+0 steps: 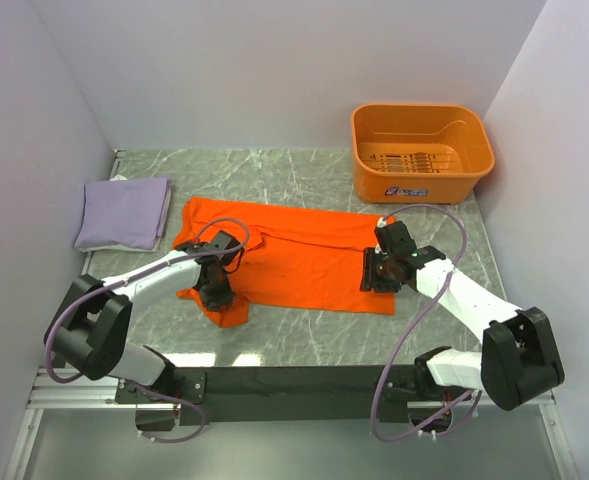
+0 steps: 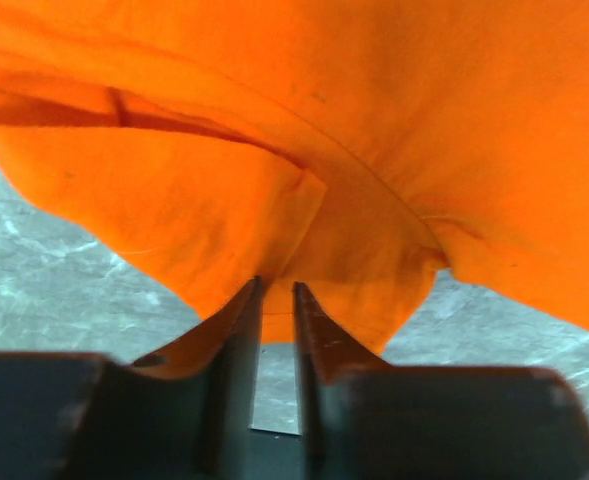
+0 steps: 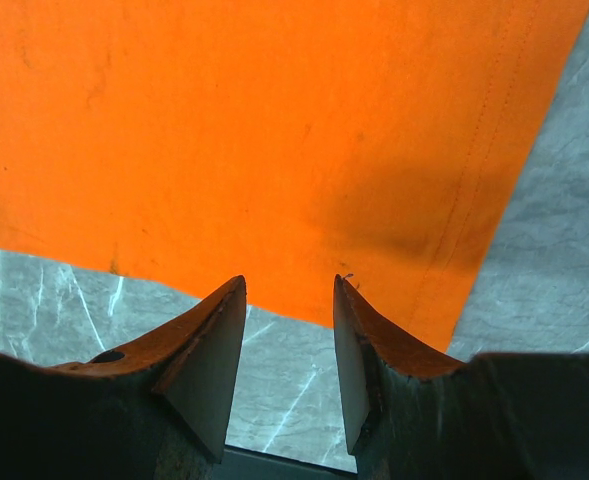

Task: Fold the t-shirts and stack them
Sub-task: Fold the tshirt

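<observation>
Overhead, the orange shirt is seen spread across the table, with an arm posted at each end, presumably so that it can be folded. The lavender shirt lies folded at the far left, probably as the base of the stack.

At the left wrist, the left gripper is set against a bunched fold, jaws nearly together; whether cloth is pinched cannot be told.

At the right wrist, the right gripper is held apart over the hem corner, nothing gripped.

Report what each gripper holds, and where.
Left gripper: jaws narrow at a bunched edge of the orange t-shirt; grip cannot be told. Right gripper: open, holding nothing.
</observation>
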Motion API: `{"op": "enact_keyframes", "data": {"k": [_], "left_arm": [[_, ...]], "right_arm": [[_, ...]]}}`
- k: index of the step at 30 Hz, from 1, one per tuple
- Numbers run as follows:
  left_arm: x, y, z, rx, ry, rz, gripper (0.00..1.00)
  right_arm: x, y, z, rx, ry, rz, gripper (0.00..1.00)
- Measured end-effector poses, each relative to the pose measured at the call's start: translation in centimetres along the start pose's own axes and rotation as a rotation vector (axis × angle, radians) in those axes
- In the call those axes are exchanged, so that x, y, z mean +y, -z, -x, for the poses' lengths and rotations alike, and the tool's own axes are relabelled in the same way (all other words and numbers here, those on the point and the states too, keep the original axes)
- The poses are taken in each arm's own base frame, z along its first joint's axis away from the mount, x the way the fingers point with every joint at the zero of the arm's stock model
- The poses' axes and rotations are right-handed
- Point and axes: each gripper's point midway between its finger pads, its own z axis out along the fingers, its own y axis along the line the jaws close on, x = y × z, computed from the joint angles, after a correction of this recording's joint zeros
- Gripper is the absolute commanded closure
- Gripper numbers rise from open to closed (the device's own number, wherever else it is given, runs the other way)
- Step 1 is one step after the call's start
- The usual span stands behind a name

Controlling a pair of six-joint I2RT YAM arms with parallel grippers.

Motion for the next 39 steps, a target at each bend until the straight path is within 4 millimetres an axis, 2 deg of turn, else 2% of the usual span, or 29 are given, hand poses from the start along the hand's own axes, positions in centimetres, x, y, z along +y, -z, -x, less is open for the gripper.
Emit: {"op": "enact_keyframes", "data": {"k": [3,8,10,11,15,20,23,27,31,35,39], "left_arm": [[0.4,0.0,-0.1,0.002,0.0,0.016,0.88],[1.3,0.4,-0.4,-0.004,0.018,0.045,0.91],[1.8,0.7,-0.5,-0.01,0.029,0.053,0.84],[2.0,1.0,-0.4,-0.016,0.031,0.057,0.76],[2.0,2.1,0.5,-0.067,0.044,0.049,0.62],[0.1,2.6,3.2,-0.114,0.036,0.063,0.6],[-0.6,1.4,4.1,-0.116,0.025,0.102,0.6],[0.0,-0.2,4.0,-0.093,0.0,0.173,0.62],[0.5,-1.1,3.8,-0.078,-0.017,0.214,0.69],[0.7,-1.2,4.0,-0.086,-0.022,0.228,0.86],[1.2,-1.0,3.8,-0.081,-0.018,0.248,0.96]], "right_arm": [[-0.1,-0.2,-0.1,0.008,0.0,-0.003,0.53],[0.0,-0.2,-0.2,0.011,0.004,0.0,0.53],[0.1,-0.2,-0.2,0.013,0.008,0.005,0.53],[0.1,-0.1,-0.2,0.013,0.01,0.007,0.53],[0.4,0.0,-0.2,0.012,0.021,0.026,0.52],[0.9,0.4,0.1,-0.008,0.03,0.049,0.52],[1.1,0.7,0.4,-0.025,0.033,0.06,0.53],[1.3,1.0,0.7,-0.042,0.036,0.074,0.53],[1.5,1.2,0.8,-0.05,0.037,0.084,0.53],[1.6,1.2,0.8,-0.049,0.04,0.088,0.52],[1.7,1.2,0.9,-0.051,0.041,0.092,0.53]]}}
